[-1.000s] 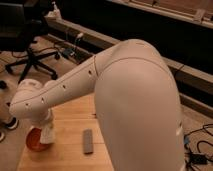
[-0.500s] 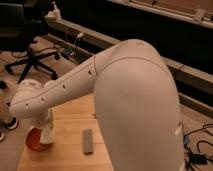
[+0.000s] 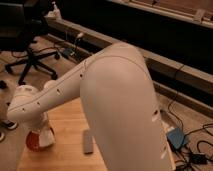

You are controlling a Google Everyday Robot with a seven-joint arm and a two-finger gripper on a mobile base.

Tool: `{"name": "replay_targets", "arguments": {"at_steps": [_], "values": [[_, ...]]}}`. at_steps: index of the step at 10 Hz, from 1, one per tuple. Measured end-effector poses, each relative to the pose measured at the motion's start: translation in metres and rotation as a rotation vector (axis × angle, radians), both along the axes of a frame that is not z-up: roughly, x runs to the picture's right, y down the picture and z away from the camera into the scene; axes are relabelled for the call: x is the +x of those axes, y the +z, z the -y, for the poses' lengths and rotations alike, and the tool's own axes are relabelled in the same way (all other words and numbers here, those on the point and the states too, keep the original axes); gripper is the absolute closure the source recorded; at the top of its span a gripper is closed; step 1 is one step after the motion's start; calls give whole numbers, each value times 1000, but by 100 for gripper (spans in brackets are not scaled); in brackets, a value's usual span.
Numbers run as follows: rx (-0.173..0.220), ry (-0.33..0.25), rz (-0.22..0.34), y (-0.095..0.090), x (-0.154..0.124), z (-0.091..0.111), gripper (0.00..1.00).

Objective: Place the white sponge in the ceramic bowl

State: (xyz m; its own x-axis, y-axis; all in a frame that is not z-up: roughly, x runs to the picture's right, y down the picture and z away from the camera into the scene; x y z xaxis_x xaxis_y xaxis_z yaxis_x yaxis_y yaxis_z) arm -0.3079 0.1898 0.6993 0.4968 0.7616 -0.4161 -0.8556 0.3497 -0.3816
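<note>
The ceramic bowl [image 3: 34, 142] is a small orange-red bowl at the near left of the wooden table [image 3: 65, 125]. My gripper [image 3: 44, 134] hangs straight down over the bowl at the end of my white arm [image 3: 55, 95] and covers much of it. A pale shape at the bowl's right side sits under the gripper; I cannot tell whether it is the white sponge or part of the gripper. The white sponge does not show clearly anywhere else. My arm's large white shoulder [image 3: 122, 100] fills the middle of the view and hides the table's right part.
A darker grey narrow block [image 3: 88, 141] lies on the table right of the bowl. A black office chair [image 3: 27, 50] stands on the floor at the left. Cables and a blue box [image 3: 176, 137] lie on the floor at the right. A long ledge [image 3: 165, 65] runs behind.
</note>
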Motion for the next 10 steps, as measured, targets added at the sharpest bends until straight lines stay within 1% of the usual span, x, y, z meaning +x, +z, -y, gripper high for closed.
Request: {"name": "replay_targets", "arguments": {"at_steps": [2, 3, 7, 8, 9, 10], "values": [[16, -22, 29, -2, -2, 11, 100], [16, -33, 37, -1, -5, 13, 100], [-2, -65, 70, 8, -35, 8, 99], [-7, -71, 82, 10, -46, 4, 94], [-3, -73, 94, 13, -53, 2, 86], [15, -73, 109, 17, -60, 2, 74]]}}
